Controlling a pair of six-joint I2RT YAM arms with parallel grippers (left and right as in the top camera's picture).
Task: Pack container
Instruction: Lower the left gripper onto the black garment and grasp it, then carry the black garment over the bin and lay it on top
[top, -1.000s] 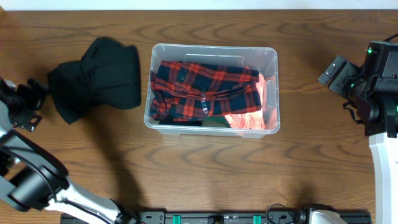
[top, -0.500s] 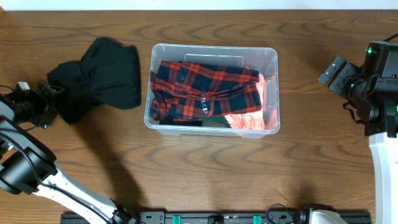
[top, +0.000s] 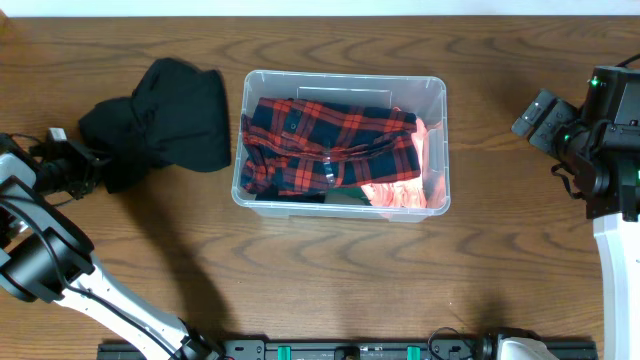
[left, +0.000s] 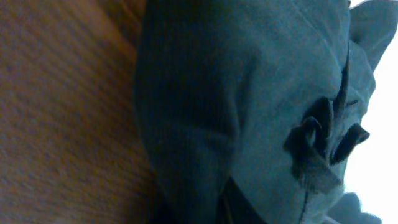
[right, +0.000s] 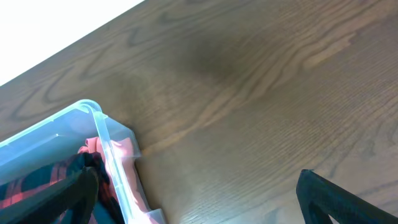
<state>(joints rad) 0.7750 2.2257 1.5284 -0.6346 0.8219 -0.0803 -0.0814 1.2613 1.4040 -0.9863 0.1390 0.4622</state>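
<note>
The clear container (top: 345, 76) stands mid-table, holding a red and navy plaid shirt (top: 330, 140) over a pink garment (top: 400, 195). A black garment (top: 170, 120) lies crumpled on the wood to its left. My left gripper (top: 92, 172) is at that garment's left edge. In the left wrist view the dark cloth (left: 249, 93) fills the middle of the picture, and the left gripper (left: 227, 202) looks shut on it, the fingers nearly hidden. My right gripper (top: 532, 115) hovers open to the right of the container. The right wrist view shows the right gripper (right: 198, 174) empty over bare wood, with the container's corner (right: 102, 124) at its left.
The wooden table (top: 330, 280) runs to a white background along the far edge. A black rail (top: 350, 350) lies along the front edge. The right arm's white base (top: 620, 270) stands at the right edge.
My left gripper has swung right, from the table's left edge up to the black garment, and shut on its edge. The right arm and the container have not moved.
</note>
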